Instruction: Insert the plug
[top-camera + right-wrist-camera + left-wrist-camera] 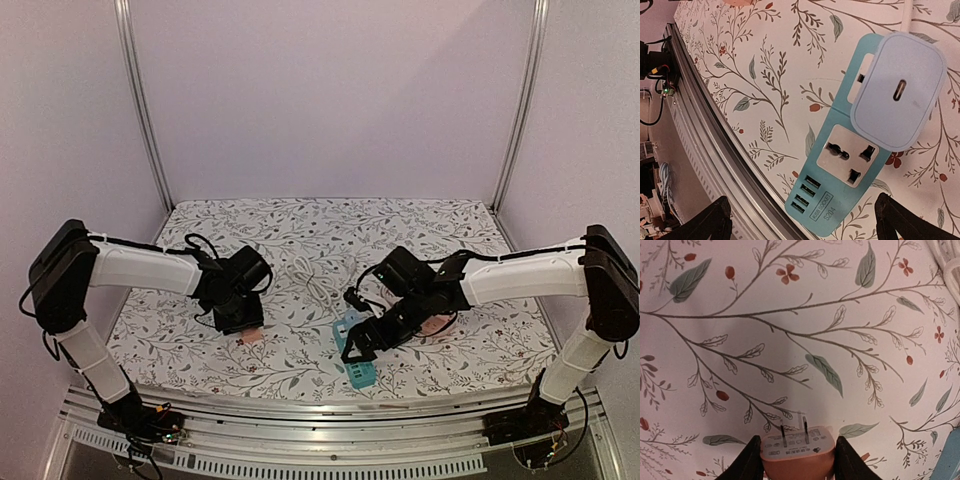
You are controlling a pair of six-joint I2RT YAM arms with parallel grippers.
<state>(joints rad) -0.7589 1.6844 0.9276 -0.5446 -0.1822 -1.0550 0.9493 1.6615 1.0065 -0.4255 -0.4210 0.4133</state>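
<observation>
My left gripper [797, 460] is shut on an orange plug [797, 452], its two prongs pointing away over the floral cloth; it also shows in the top view [252, 336]. A teal power strip [855, 165] lies near the front edge, seen in the top view [355, 358] too. A pale blue charger [897, 95] sits in its upper socket. The lower socket [847, 155] is free, with several USB ports below it. My right gripper [800, 220] is open above the strip, its fingers apart on either side.
A white cable [310, 278] lies coiled at the table's middle. The metal front rail [705, 130] runs close beside the strip. The floral cloth [330, 230] covers the table between purple walls.
</observation>
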